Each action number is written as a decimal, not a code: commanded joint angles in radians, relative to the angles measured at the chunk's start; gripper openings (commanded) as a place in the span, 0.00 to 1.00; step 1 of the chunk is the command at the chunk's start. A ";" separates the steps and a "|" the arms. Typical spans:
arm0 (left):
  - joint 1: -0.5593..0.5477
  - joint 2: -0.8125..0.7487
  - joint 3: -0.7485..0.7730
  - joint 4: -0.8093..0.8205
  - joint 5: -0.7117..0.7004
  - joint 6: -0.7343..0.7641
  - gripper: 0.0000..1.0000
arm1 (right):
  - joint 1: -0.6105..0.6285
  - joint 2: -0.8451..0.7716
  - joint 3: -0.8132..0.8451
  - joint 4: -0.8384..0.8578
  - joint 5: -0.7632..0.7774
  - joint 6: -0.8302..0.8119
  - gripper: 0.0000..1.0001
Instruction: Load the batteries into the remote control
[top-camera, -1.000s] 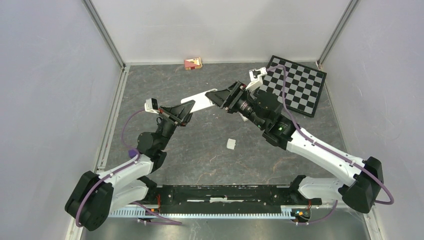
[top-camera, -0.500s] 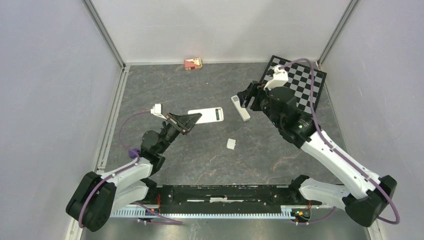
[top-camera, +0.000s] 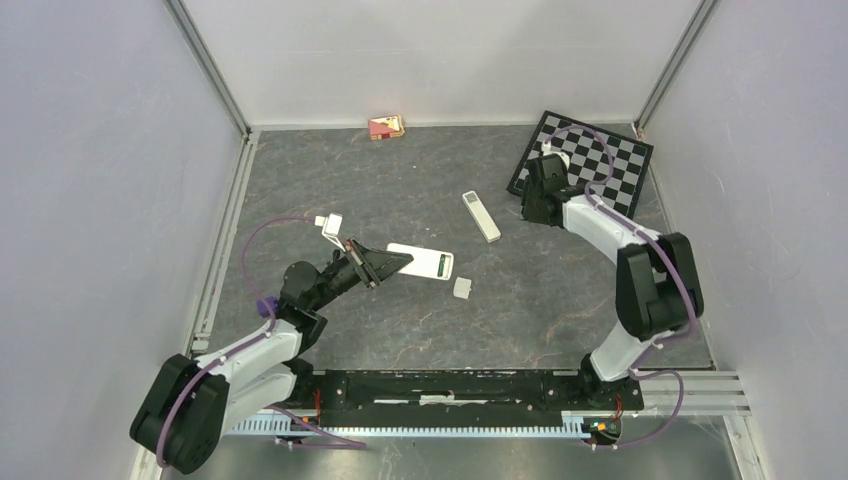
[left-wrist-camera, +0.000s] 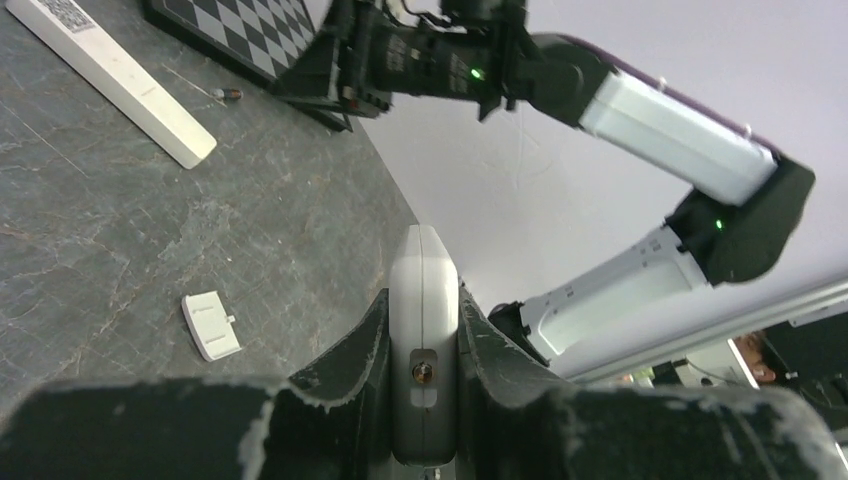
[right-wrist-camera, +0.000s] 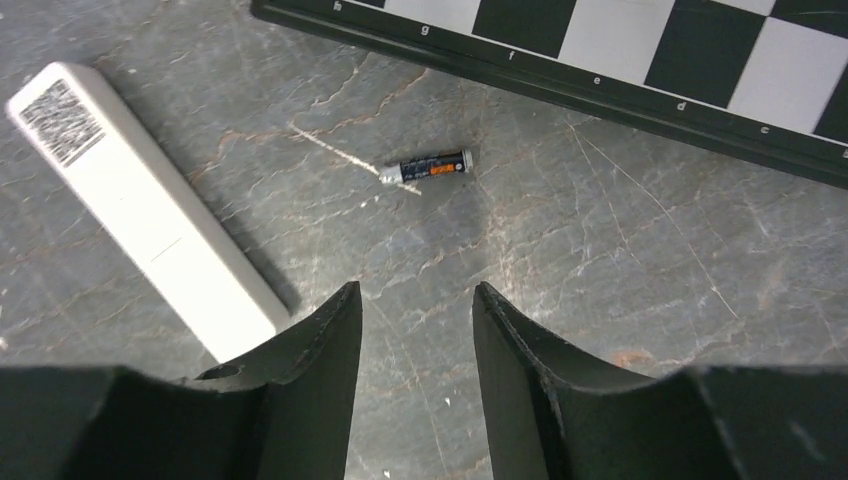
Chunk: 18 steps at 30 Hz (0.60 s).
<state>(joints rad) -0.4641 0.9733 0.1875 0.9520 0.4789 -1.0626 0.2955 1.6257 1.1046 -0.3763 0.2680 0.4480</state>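
Observation:
My left gripper (top-camera: 388, 264) is shut on the broad white remote control (top-camera: 424, 263), whose open battery bay (top-camera: 441, 266) faces up. In the left wrist view the remote control (left-wrist-camera: 424, 262) stands edge-on, pinched between both fingers. One battery (right-wrist-camera: 430, 167), small and dark with an orange band, lies on the table just below the chessboard's edge. My right gripper (right-wrist-camera: 415, 295) hovers over the table a little short of that battery, open, with nothing between its fingers. In the top view the right gripper (top-camera: 533, 207) sits at the chessboard's near left corner.
A second, slim white remote (top-camera: 481, 215) lies left of the right gripper. The small white battery cover (top-camera: 462, 287) lies beside the held remote control. A chessboard (top-camera: 600, 165) fills the back right corner. A red box (top-camera: 386, 127) sits by the back wall.
My right arm has left the held remote control and swung back right to the chessboard's edge. My left gripper has carried the remote control nearer and to the right.

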 joint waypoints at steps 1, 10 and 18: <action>0.016 0.007 0.038 0.034 0.079 0.063 0.02 | -0.022 0.078 0.103 0.035 0.012 0.031 0.51; 0.025 0.032 0.037 0.062 0.067 0.053 0.02 | -0.050 0.168 0.132 0.025 0.099 0.202 0.55; 0.028 0.032 0.025 0.067 0.056 0.049 0.02 | -0.051 0.229 0.161 -0.003 0.142 0.293 0.52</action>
<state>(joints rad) -0.4438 1.0080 0.1883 0.9543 0.5297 -1.0470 0.2466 1.8317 1.2217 -0.3775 0.3561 0.6643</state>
